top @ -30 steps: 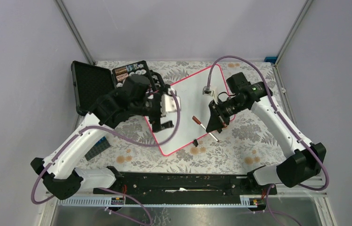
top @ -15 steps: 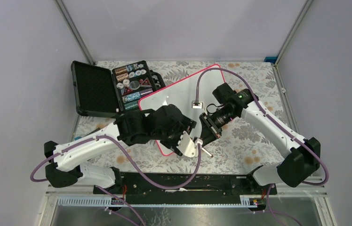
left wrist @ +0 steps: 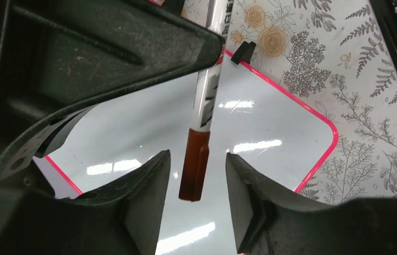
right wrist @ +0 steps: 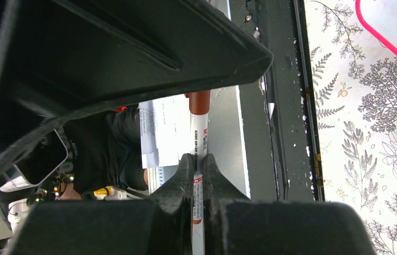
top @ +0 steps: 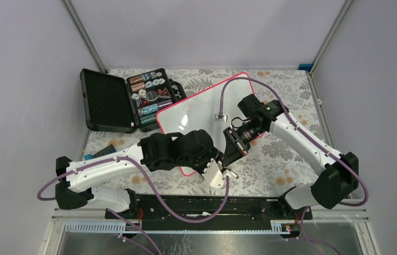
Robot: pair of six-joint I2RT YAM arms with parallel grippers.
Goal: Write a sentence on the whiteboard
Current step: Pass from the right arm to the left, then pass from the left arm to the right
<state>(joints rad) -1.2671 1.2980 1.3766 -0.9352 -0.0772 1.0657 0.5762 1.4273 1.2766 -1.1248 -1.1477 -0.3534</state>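
Note:
The whiteboard (top: 196, 109) lies slantwise on the floral cloth, white with a pink-red rim. The sentence is out of view; the board surface (left wrist: 270, 122) that shows is blank. My right gripper (top: 232, 150) hangs over the board's near right edge, shut on a white marker (right wrist: 198, 133) at mid-barrel (right wrist: 198, 159). The marker's brown cap (left wrist: 195, 164) points away from it. My left gripper (left wrist: 197, 159) is open, one finger on each side of the cap with a gap on both sides. In the top view the left gripper (top: 222, 169) sits just left of the right one.
An open black case (top: 109, 101) with several small items (top: 151, 93) stands at the back left, touching the board's corner. A black clip (left wrist: 246, 51) sits on the board's rim. A black rail (top: 201, 204) runs along the table's near edge.
My left arm swung from the board's left side to its near right edge, and its jaws narrowed around the marker cap. My right gripper shifted slightly left, still holding the marker.

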